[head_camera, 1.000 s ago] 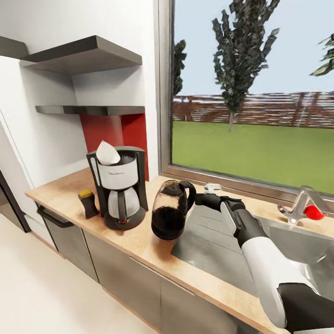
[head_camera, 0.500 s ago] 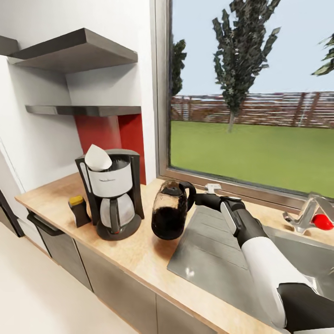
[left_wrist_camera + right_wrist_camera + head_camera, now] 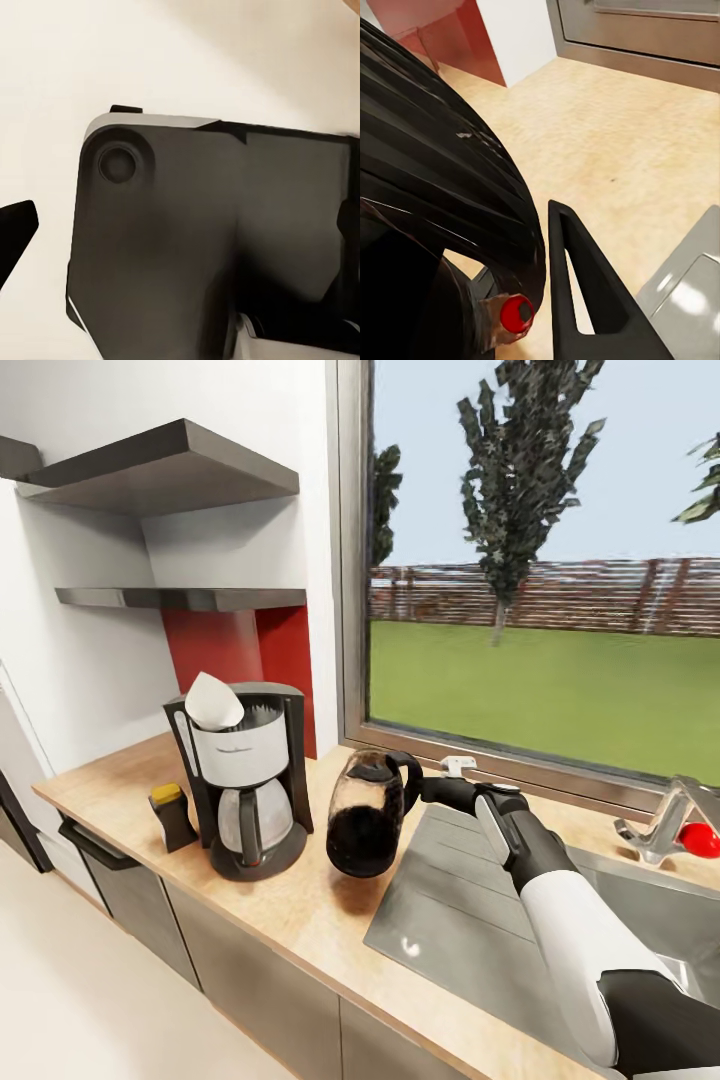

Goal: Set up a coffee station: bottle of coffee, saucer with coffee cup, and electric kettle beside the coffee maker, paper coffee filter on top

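I'm carrying the electric kettle (image 3: pixel 366 815) by its handle, right end effector (image 3: pixel 428 790) clamped on. I'm holding it tilted above the tabletop (image 3: pixel 290 905) beside the coffee maker (image 3: pixel 243 774), ready to set down.

Glass electric kettle (image 3: pixel 367 815) hangs tilted over the kitchen countertop (image 3: pixel 300 900), beside the coffee maker (image 3: pixel 245 775).

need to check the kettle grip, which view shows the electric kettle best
The head view: the whole electric kettle shows, tilted, held by its black handle in the right gripper, just right of the coffee maker. The right wrist view gives only a close-up of its dark curved body. The left wrist view adds nothing about it.
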You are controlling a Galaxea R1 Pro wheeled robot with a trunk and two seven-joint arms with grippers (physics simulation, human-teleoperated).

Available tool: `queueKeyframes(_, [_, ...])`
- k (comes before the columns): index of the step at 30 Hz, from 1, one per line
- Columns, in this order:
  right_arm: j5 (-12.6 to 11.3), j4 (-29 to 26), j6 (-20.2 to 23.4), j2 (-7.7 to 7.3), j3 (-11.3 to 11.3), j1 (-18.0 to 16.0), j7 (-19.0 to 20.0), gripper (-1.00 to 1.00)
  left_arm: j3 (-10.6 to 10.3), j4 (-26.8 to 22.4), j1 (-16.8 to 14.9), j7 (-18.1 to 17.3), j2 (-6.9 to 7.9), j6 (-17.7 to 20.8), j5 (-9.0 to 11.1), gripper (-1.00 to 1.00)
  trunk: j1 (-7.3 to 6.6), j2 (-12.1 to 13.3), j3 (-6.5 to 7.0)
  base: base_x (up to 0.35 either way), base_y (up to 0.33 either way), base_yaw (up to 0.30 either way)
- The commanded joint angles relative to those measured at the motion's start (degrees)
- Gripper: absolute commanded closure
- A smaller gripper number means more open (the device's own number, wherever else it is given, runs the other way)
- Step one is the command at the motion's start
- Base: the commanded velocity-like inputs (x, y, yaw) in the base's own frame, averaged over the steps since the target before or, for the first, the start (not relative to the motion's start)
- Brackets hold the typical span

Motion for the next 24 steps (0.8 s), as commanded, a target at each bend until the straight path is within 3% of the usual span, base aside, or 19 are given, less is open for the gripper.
queueKeyframes(1, [-0.74,-0.09,0.46,0.01,-0.05,-0.04,-0.09,1.00,0.34,-0.08,0.02,-0.04,-0.03,-0.09,0.18,-1.00,0.01,-0.07,-0.08,0.000,0.000,0.000])
queueKeyframes(24, [-0.74,-0.06,0.46,0.01,-0.03,-0.04,-0.09,1.00,0.34,-0.08,-0.06,-0.04,-0.02,-0.09,0.18,-1.00,0.01,-0.07,-0.08,0.047,0.028,0.000])
